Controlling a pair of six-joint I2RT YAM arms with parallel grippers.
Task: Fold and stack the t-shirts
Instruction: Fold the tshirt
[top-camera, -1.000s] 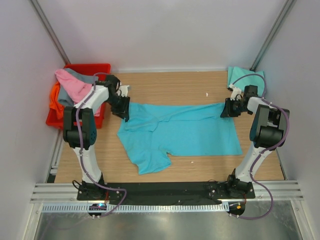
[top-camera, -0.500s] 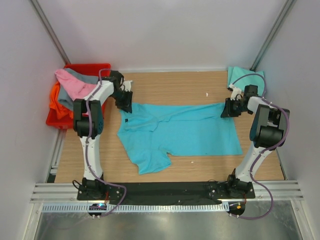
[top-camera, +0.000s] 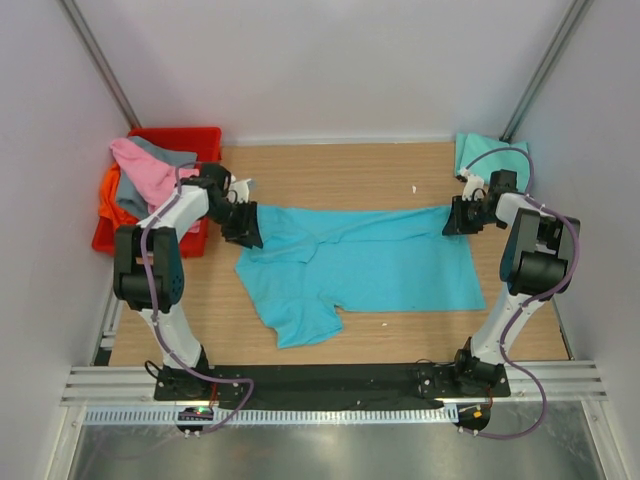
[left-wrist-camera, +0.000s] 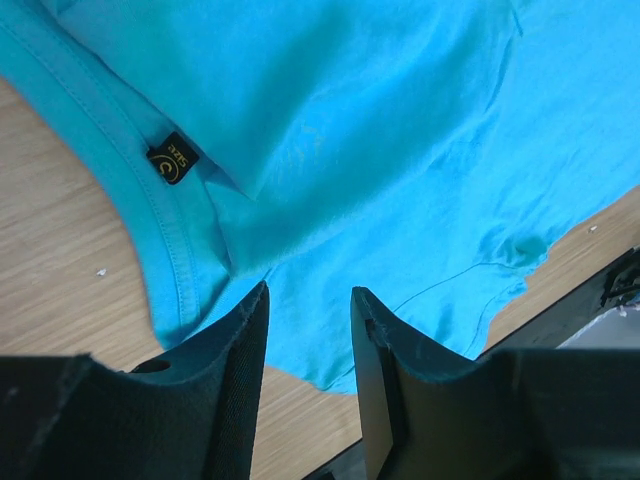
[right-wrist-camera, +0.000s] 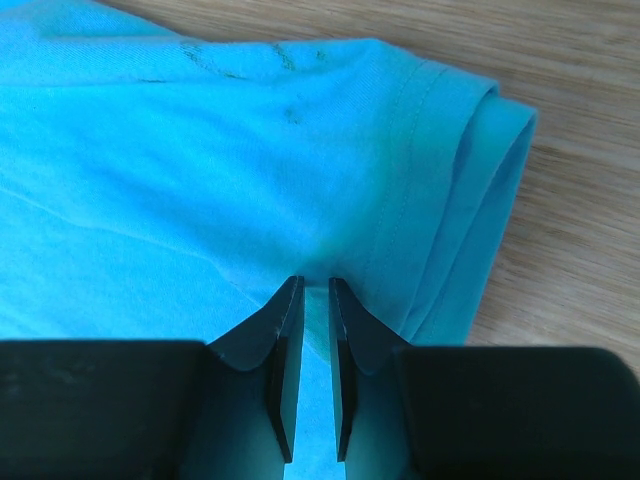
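The bright turquoise-blue t-shirt (top-camera: 360, 265) lies spread across the middle of the table, one sleeve toward the near side. My left gripper (top-camera: 243, 228) is open over the shirt's left edge. In the left wrist view (left-wrist-camera: 308, 290) its jaws stand apart above the cloth (left-wrist-camera: 380, 130), near the collar with a black label (left-wrist-camera: 172, 160). My right gripper (top-camera: 455, 217) is shut on the shirt's right edge, and the right wrist view (right-wrist-camera: 315, 283) shows a fold of the cloth (right-wrist-camera: 200, 160) pinched between the fingers. A mint-teal shirt (top-camera: 485, 152) lies at the back right corner.
A red crate (top-camera: 175, 140) stands at the back left, next to my left arm. Pink (top-camera: 145, 170), grey (top-camera: 170, 153) and orange (top-camera: 110, 195) shirts hang over its edges. The side walls stand close to both arms.
My left gripper drew back from the shirt's left corner toward the far side, then came back over the left edge. The shirt and the right gripper have not moved.
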